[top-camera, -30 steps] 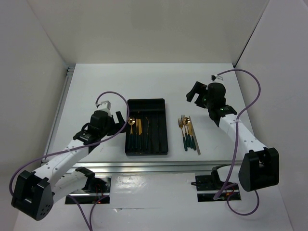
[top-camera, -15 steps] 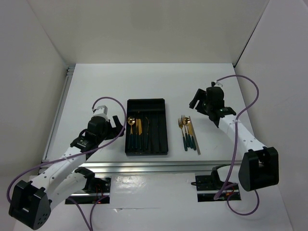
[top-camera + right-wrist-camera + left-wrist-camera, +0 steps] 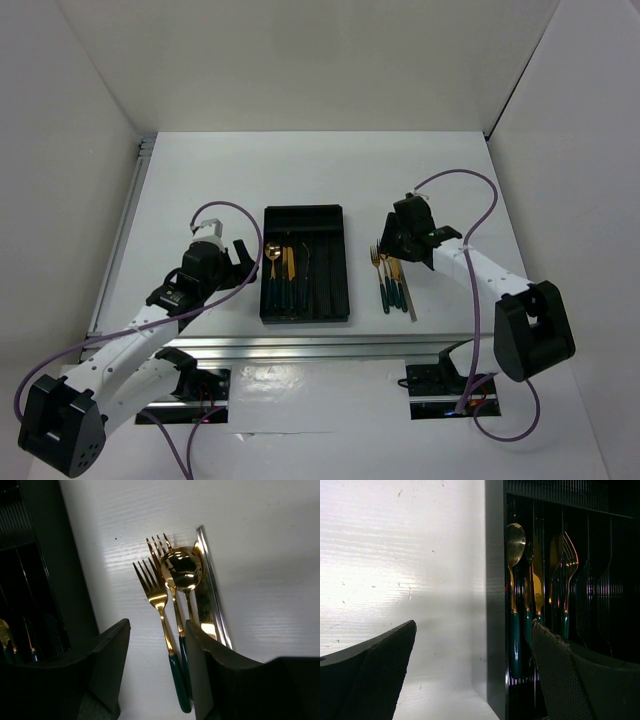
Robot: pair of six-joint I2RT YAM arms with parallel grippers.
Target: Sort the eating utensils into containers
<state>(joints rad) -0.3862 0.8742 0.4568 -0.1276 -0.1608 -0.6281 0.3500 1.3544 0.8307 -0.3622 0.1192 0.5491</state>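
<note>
The black divided tray (image 3: 328, 222) lies mid-table and holds a gold spoon (image 3: 272, 256), a knife (image 3: 288, 262) and a fork (image 3: 306, 262) with green handles. My left gripper (image 3: 240, 256) is open and empty beside the tray's left wall (image 3: 495, 605); the left wrist view shows the spoon (image 3: 515, 539) and fork (image 3: 569, 560) inside. Loose utensils (image 3: 390, 278) lie right of the tray: two forks (image 3: 157, 597), a spoon (image 3: 182, 567), a knife (image 3: 202, 605) and a thin silver piece (image 3: 214, 587). My right gripper (image 3: 157, 647) is open just above them, jaws either side of the left fork's handle.
The aluminium rail (image 3: 300, 345) runs along the table's near edge. White walls enclose the table on the left, back and right. The tray's right side (image 3: 40, 580) lies close to the left of the right gripper.
My right gripper has moved left and down from the table's right side to over the loose utensils. My left gripper drew back slightly from the tray, then held still.
</note>
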